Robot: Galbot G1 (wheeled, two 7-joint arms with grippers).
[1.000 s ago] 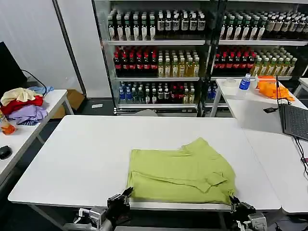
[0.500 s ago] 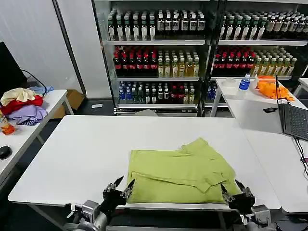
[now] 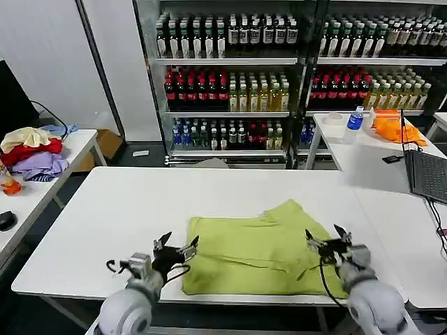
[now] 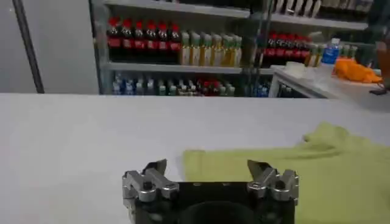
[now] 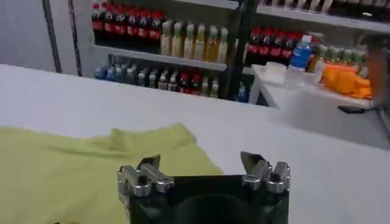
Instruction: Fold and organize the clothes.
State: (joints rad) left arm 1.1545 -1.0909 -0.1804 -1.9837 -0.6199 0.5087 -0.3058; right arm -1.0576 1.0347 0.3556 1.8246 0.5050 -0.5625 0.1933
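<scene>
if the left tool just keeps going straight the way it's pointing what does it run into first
Probably the bare white table beyond the T-shirt's far left corner: the open left tool points over the white table past the fabric just ahead, though depth is uncertain.

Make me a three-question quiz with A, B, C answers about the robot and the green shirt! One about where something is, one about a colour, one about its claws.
1. Where does the T-shirt lie?
A. on the white table
B. on a shelf
C. on the laptop

2. What colour is the cloth by the water bottle?
A. blue
B. orange
C. black

3. How are the left gripper and right gripper?
A. both open
B. both shut
C. one holds the shirt

Answers: 1 A, it is spread near the table's front edge. 2 B, the orange cloth is bright. 3 A, each shows spread fingers holding nothing.
</scene>
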